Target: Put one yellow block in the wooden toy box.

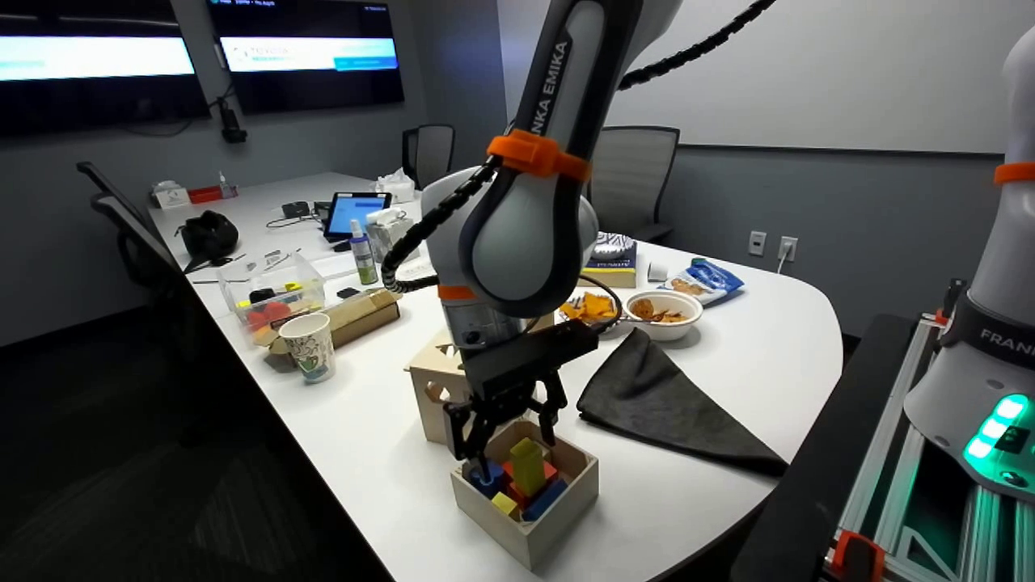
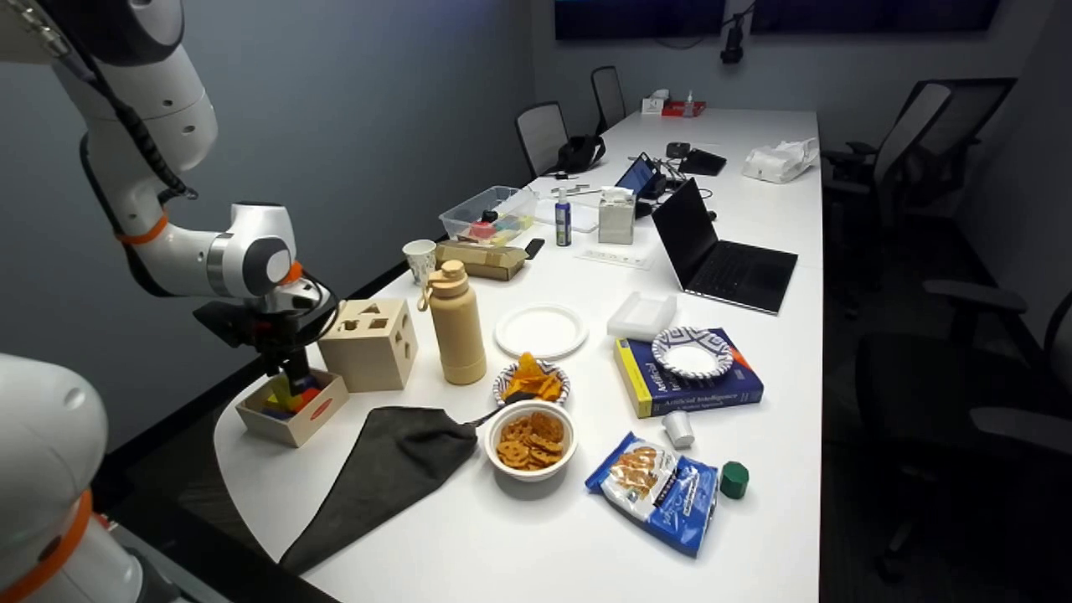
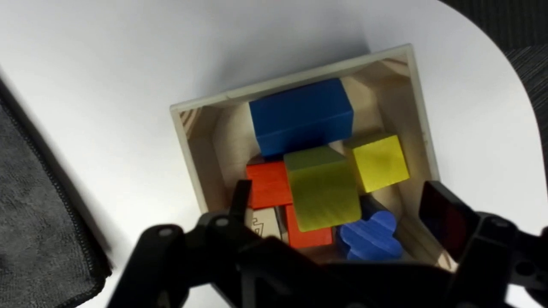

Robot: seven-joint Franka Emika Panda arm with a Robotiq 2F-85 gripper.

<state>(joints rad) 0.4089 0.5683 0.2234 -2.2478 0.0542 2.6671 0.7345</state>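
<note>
Two yellow blocks lie in the shallow wooden tray [image 1: 566,516], seen also in the wrist view [image 3: 295,80]. The taller yellow block [image 1: 528,469] stands upright on red blocks, and in the wrist view [image 3: 325,192] it shows between my fingers. The smaller yellow block [image 3: 381,162] sits beside it near the tray wall, also in an exterior view [image 1: 505,506]. My gripper [image 1: 505,444] is open above the tray, its fingers apart from the taller block on both sides. The wooden toy box [image 2: 368,356] stands beside the tray; my gripper partly hides it in an exterior view [image 1: 435,388].
Blue blocks [image 3: 302,115] and red blocks [image 3: 269,184] share the tray. A dark cloth [image 1: 671,404] lies beside it. A tan bottle [image 2: 459,335] stands by the toy box. A paper cup [image 1: 310,347] and a snack bowl [image 2: 530,440] are further off.
</note>
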